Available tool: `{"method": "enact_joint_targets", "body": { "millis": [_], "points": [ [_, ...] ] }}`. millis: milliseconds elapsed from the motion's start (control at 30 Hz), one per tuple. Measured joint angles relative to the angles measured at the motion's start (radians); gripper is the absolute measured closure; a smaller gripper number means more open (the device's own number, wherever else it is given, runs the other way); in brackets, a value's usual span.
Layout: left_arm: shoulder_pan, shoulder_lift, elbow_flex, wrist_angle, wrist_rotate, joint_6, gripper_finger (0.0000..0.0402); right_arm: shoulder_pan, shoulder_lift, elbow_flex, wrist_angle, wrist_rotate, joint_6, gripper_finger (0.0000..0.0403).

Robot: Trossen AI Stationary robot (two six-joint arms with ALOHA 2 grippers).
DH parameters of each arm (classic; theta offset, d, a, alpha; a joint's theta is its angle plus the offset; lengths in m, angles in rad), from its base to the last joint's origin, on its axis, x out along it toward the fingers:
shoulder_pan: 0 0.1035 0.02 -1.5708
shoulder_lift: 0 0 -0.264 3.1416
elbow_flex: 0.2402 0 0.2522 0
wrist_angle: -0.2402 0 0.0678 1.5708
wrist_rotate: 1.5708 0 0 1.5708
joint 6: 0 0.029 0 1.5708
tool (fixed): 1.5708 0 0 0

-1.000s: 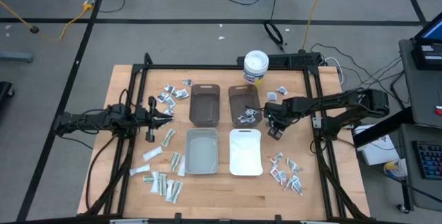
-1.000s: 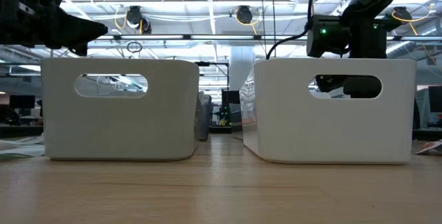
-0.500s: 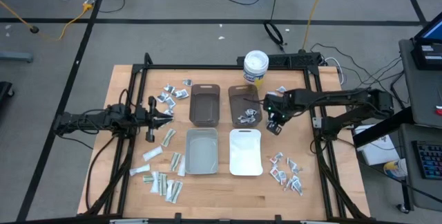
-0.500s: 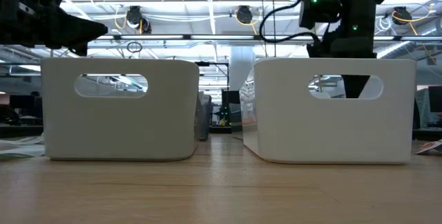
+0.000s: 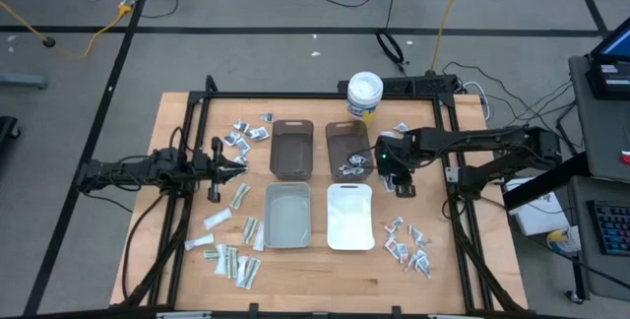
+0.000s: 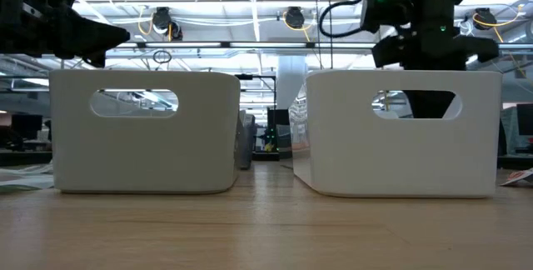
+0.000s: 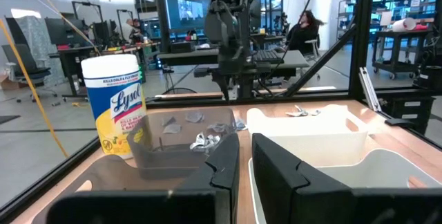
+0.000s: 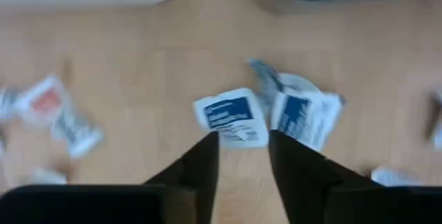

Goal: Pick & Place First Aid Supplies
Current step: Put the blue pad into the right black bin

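The first aid supplies are small flat packets. They lie in loose groups on the table at the far left (image 5: 246, 134), near left (image 5: 231, 255), near right (image 5: 409, 243) and far right (image 5: 402, 129). A few more lie in the right brown bin (image 5: 346, 145). My right gripper (image 5: 401, 183) points down over the table beside that bin, with a plain gap between its fingers (image 8: 242, 144). Two blue-marked packets (image 8: 231, 117) (image 8: 304, 117) show just past its fingertips. My left gripper (image 5: 236, 166) waits level at the table's left, its fingers (image 7: 245, 169) together but for a thin slit. My right gripper stands over a blue-marked packet whose near edge (image 8: 242, 141) shows right at its fingertips. Whether a finger touches the packet, I cannot tell.
A second brown bin (image 5: 291, 149) stands left of the first. A grey bin (image 5: 286, 215) and a white bin (image 5: 349, 217) stand nearer. A white tub with a yellow label (image 5: 364, 95) stands at the far edge. Black frame rails (image 5: 448, 161) run along the table's sides.
My right gripper has risen beside the right brown bin and has rolled about its own pointing line. It has stayed over the same stretch of table. The left arm has kept still.
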Motion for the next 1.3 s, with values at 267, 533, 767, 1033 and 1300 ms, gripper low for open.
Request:
{"method": "enact_joint_targets", "body": {
  "millis": [267, 533, 767, 1033, 1300],
  "points": [
    [0.000, 0.000, 0.000, 0.000, 0.000, 0.000, 0.0355, 0.002, 0.000, 0.000, -0.076, -0.016, -0.213, 0.0195],
    [0.000, 0.000, 0.000, 0.000, 0.000, 0.000, 0.0355, 0.025, 0.000, -0.043, -0.031, -0.015, -0.252, 0.0194],
    [0.000, 0.000, 0.000, 0.000, 0.000, 0.000, 0.0355, 0.060, 0.034, -0.135, 0.077, 0.016, -0.254, 0.0198],
    [0.000, 0.000, 0.000, 0.000, 0.000, 0.000, 0.0355, 0.066, 0.068, -0.173, 0.161, 0.060, -0.257, 0.0209],
    [0.000, 0.000, 0.000, 0.000, 0.000, 0.000, 0.0355, 0.065, 0.068, -0.207, 0.162, 0.063, -0.264, 0.0288]
  ]
}}
